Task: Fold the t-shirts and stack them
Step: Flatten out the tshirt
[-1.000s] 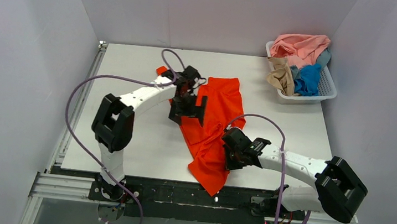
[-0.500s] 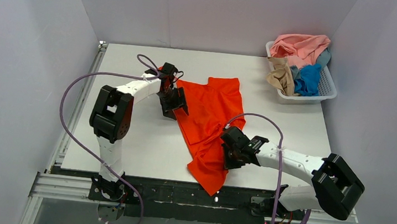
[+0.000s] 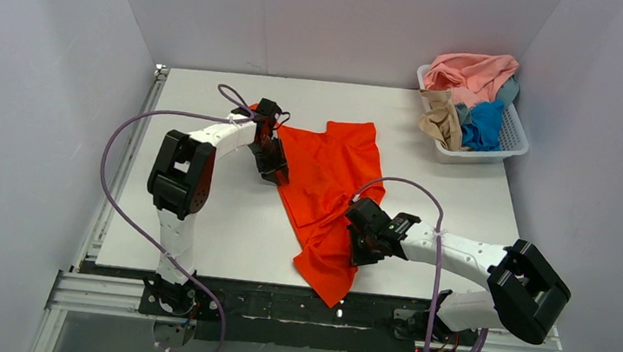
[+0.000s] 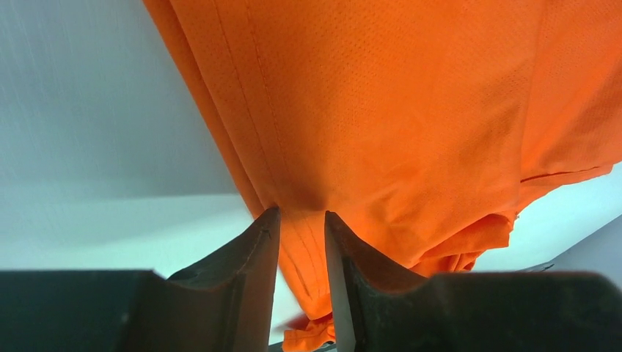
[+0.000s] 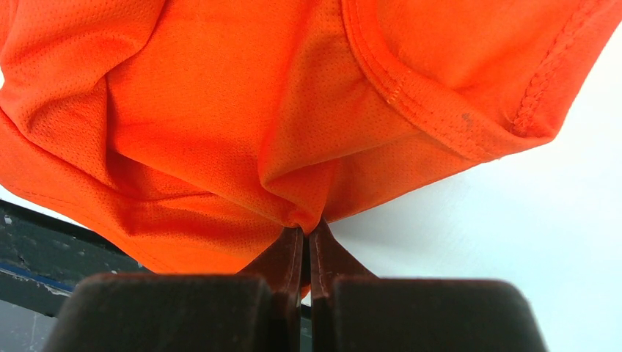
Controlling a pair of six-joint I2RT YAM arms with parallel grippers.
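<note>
Shifted leftward, the left arm's fingers (image 4: 246, 253) now straddle the side hem of the bright orange-red cloth t-shirt (image 3: 331, 165) on the white worktop (image 3: 198, 225), narrowing, pinch unconfirmed; right fingers (image 5: 286, 257) clamp its near end, likely for spreading.

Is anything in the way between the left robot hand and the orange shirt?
No, nothing visible is in the way. The left gripper has a finger on each side of the orange-red t-shirt's edge, slightly apart, with cloth between them. The right gripper is shut on another bunch of the same shirt.

No legible text or markings anywhere
</note>
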